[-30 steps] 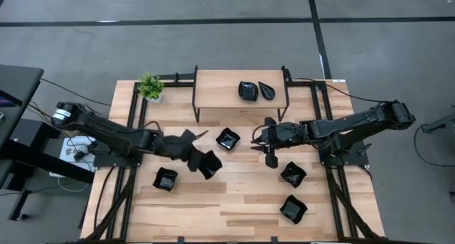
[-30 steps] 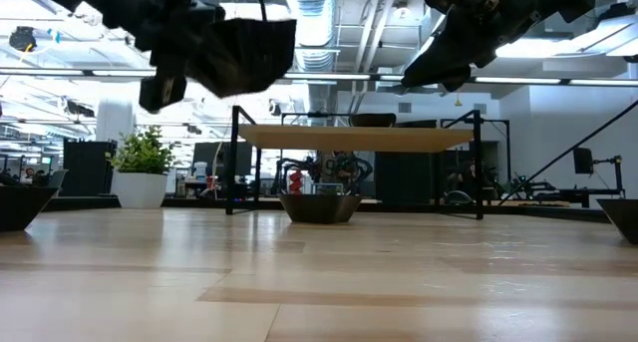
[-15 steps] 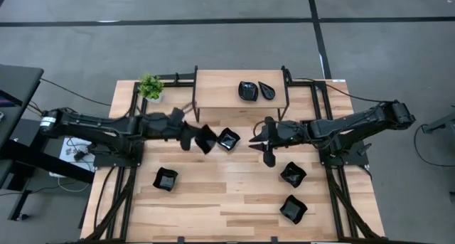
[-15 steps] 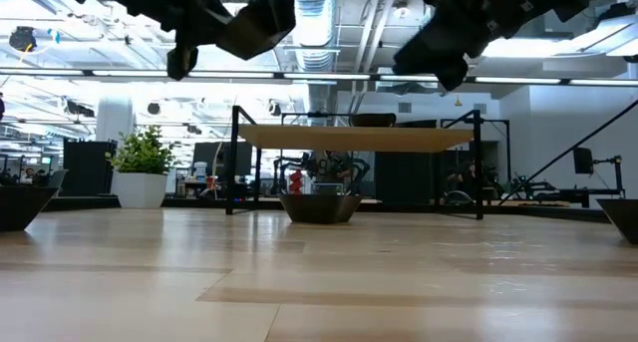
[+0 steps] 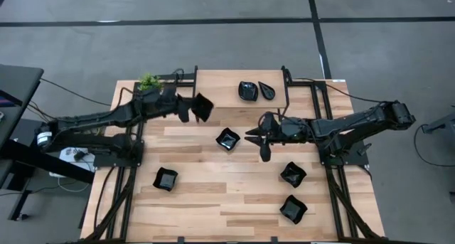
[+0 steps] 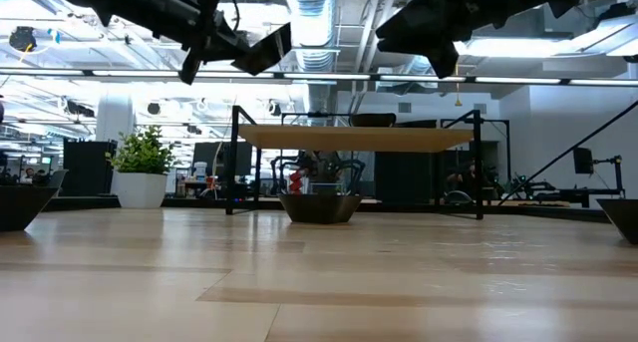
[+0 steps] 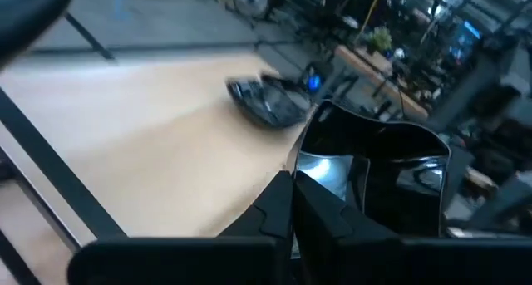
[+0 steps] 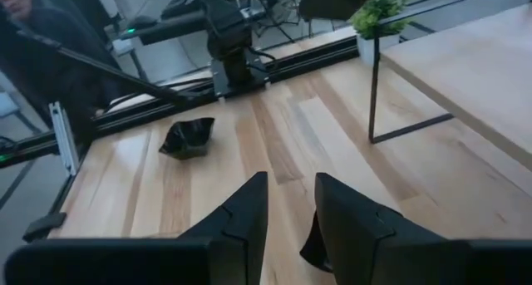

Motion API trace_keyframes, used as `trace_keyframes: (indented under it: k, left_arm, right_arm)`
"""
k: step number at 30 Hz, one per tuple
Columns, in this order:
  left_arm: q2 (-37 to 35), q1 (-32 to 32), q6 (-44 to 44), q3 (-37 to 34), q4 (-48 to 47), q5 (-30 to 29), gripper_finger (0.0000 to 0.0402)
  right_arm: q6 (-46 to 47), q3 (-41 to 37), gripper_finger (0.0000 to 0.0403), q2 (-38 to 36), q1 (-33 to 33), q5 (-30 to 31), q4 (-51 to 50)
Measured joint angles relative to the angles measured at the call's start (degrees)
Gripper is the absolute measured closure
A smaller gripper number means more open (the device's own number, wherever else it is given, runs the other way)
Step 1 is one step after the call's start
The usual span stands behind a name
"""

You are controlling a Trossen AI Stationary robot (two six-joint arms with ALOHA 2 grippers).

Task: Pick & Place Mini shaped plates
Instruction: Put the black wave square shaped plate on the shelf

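Note:
My left gripper (image 5: 190, 108) is up at the left end of the raised wooden shelf (image 5: 220, 84), shut on a squarish black mini plate (image 5: 203, 107). In the low view this plate (image 6: 267, 48) hangs high above the table. Two more plates (image 5: 247, 91) (image 5: 266, 89) lie on the shelf's right part. My right gripper (image 5: 254, 137) hovers open over the table's middle, just right of a plate (image 5: 227, 138) resting on its base. Other plates lie at the near left (image 5: 165, 178) and near right (image 5: 292, 174) (image 5: 292, 208). My left gripper holds the squarish plate by its rim (image 7: 309, 179), pinched between the two fingers (image 7: 283, 203). They come at it roughly level from the table's left side. The plate is lifted clear and tipped onto its edge, its hollow facing the wrist camera.
A small green potted plant (image 5: 149, 82) stands at the far left corner, close behind my left arm. The shelf's black frame legs (image 5: 195, 105) (image 5: 286, 94) stand on the table. Bare wood lies between the near plates (image 5: 227, 194).
My left gripper has carried the plate from the table's near-left middle up and toward the far edge, to the shelf's left end, the plate tipping further onto its edge. My right gripper has shifted slightly toward the table's left and risen a little.

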Motion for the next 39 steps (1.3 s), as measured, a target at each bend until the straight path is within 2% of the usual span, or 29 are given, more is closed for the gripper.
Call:
trace_keyframes:
  k: [4, 8, 18, 24, 30, 39]
  left_arm:
    - [0.25, 5.02, 3.06, 0.65, 1.17, 2.95, 0.0389]
    - [3.01, 8.41, 6.59, 4.13, 1.37, 4.52, 0.0393]
    - [17.33, 13.36, 11.68, 15.14, -0.92, 5.43, 0.0389]
    - [24.59, 16.65, 11.58, 19.31, -1.7, 7.37, 0.0391]
    - [27.19, 18.11, 11.45, 20.81, -6.61, 8.12, 0.0391]
    - [27.15, 17.87, 11.45, 20.87, -6.74, 8.69, 0.0382]
  right_arm:
    - [1.27, 0.0, 0.0305, 0.0, 0.04, 0.88, -0.04]
    - [2.14, 0.0, 0.0305, 0.0, 0.02, 0.97, -0.01]
    - [2.14, 0.0, 0.0305, 0.0, 0.0, 1.19, 0.19]
    - [2.76, 0.0, 0.0305, 0.0, 0.0, 1.21, 0.17]
    - [2.77, 0.0, 0.0305, 0.0, 0.02, 1.21, 0.0]
    - [2.63, 0.0, 0.0305, 0.0, -0.43, 1.19, -0.27]
